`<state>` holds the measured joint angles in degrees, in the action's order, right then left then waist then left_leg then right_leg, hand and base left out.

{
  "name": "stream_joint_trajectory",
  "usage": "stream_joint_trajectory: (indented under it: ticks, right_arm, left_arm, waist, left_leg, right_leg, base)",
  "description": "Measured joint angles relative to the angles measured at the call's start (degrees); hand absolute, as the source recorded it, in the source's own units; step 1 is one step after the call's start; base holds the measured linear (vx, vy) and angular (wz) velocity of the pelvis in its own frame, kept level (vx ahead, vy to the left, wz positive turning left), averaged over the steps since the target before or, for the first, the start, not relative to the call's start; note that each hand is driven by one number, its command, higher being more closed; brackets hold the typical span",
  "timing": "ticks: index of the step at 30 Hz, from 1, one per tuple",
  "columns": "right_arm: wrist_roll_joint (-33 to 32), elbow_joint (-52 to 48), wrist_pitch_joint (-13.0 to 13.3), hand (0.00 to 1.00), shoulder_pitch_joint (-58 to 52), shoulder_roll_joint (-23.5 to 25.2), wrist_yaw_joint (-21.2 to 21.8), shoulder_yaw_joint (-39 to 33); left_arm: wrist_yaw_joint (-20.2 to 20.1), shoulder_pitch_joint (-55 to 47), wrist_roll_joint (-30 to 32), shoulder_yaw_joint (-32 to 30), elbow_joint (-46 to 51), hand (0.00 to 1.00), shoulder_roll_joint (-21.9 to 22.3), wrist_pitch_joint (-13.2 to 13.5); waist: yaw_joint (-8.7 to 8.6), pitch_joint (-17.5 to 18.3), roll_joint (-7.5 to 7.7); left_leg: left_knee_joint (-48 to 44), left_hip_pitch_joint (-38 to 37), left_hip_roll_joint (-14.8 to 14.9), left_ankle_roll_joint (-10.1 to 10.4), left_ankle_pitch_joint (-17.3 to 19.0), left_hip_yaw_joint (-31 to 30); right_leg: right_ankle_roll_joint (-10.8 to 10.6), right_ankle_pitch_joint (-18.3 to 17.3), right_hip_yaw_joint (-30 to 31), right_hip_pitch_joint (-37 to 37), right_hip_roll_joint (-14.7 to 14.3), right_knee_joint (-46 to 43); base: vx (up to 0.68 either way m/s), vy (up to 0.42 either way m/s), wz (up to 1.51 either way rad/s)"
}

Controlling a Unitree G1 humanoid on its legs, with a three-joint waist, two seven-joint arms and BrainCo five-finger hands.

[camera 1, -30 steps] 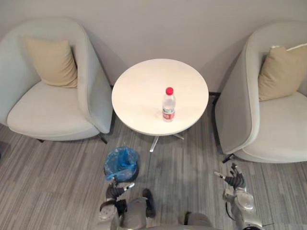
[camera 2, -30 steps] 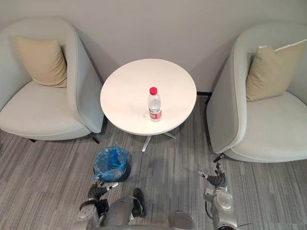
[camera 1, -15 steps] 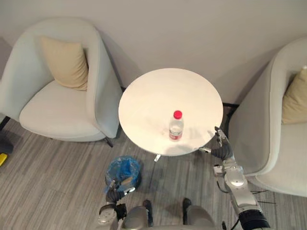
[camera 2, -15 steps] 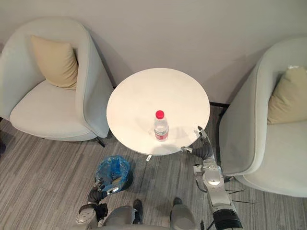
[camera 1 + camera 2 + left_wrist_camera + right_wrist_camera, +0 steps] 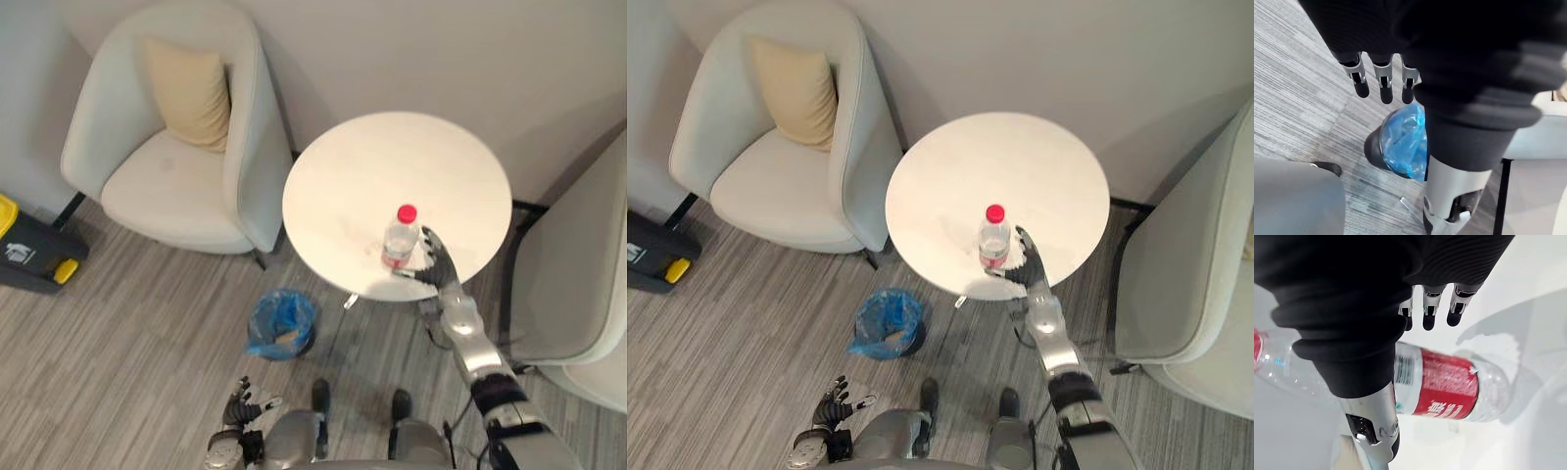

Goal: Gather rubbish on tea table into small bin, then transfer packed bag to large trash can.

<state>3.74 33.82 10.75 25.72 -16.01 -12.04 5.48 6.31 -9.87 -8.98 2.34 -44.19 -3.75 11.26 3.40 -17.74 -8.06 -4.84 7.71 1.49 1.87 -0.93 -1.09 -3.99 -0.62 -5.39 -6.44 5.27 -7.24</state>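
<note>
The right hand (image 5: 1027,266) is being held spread just beside an upright, red-capped clear plastic bottle (image 5: 993,241) on the round white table (image 5: 950,186), seemingly to grip it.

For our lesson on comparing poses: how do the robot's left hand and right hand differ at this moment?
The right hand is up at the round table, beside the upright water bottle; the left hand hangs low above the floor. The right hand is close to the bottle; the left hand is well apart from the blue-bagged small bin. Both are open, holding nothing.
</note>
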Motion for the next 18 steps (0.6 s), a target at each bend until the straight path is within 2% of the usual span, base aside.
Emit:
stream_joint_trajectory:
  ticks: [2,3,5,7,12,15,18]
  right_arm:
    - [-1.1,2.6,0.0,0.0,4.6,-2.1,-0.6,0.0]
    - [-1.6,4.9,0.0,1.0,8.4,-3.3,-0.8,0.0]
    - [-2.4,8.4,0.0,1.0,14.8,-4.8,-1.6,0.1]
    - [-4.4,12.0,-0.1,1.0,20.5,-7.8,-2.3,0.1]
    - [-7.8,13.2,-0.4,1.0,24.1,-9.9,-2.9,0.2]
    - [-8.9,11.2,-0.6,1.0,23.9,-9.9,-3.5,0.1]
    - [-8.8,3.0,-0.5,1.0,20.5,-9.9,-4.7,-0.1]
  left_arm:
    - [0.0,0.1,-0.1,0.0,0.5,0.0,-0.1,0.5]
    - [0.1,0.1,-0.2,0.0,0.7,0.0,-0.5,0.5]
    - [0.1,0.1,-0.4,0.6,0.7,0.0,-1.4,0.4]
    - [0.2,0.3,-0.6,1.1,0.8,0.0,-1.5,0.4]
    - [0.4,1.3,-0.6,1.4,0.7,0.0,-1.7,0.5]
    - [1.4,2.1,-0.6,1.8,0.7,0.0,-1.9,0.5]
    - [1.5,2.7,-0.6,1.9,1.1,0.0,-1.5,0.6]
  waist:
    - [0.64,-1.0,-0.33]
    - [0.79,-1.7,-0.32]
    - [0.91,-2.9,-0.36]
    - [2.17,-3.3,-0.48]
    - [2.44,-4.2,-0.49]
    - [2.29,-4.5,-0.46]
    - [1.99,-4.5,-0.46]
  left_leg:
    - [0.8,0.8,-0.1,-0.2,-1.1,-0.6]
    - [1.0,1.8,-0.1,-0.2,-1.5,-1.0]
    - [1.2,3.1,-0.1,-0.2,-2.4,-1.3]
    - [2.8,4.2,-0.1,-0.1,-3.8,-1.3]
    - [2.9,5.6,-0.2,-0.2,-4.5,-2.2]
    - [2.9,5.9,-0.3,-0.2,-4.6,-2.1]
    - [2.9,5.9,-0.3,-0.2,-4.6,-2.5]
  right_leg:
    - [0.0,0.4,-0.8,-0.6,0.1,0.3]
    - [0.0,0.5,-1.1,-1.4,0.1,0.5]
    - [0.2,1.2,-1.1,-2.7,0.3,0.7]
    - [0.2,2.6,-1.1,-4.0,0.3,2.0]
    - [0.3,3.6,-2.0,-4.4,0.2,3.4]
    - [0.3,3.6,-2.0,-4.8,-0.1,3.5]
    - [0.3,3.6,-2.1,-4.6,-0.1,3.5]
  base:
    - [-0.13,0.008,0.21]
    - [-0.1,0.006,0.12]
    - [-0.11,0.015,0.06]
    - [-0.06,0.02,-0.01]
    - [0.03,0.001,0.07]
    - [0.07,-0.015,-0.01]
    - [0.06,-0.014,0.03]
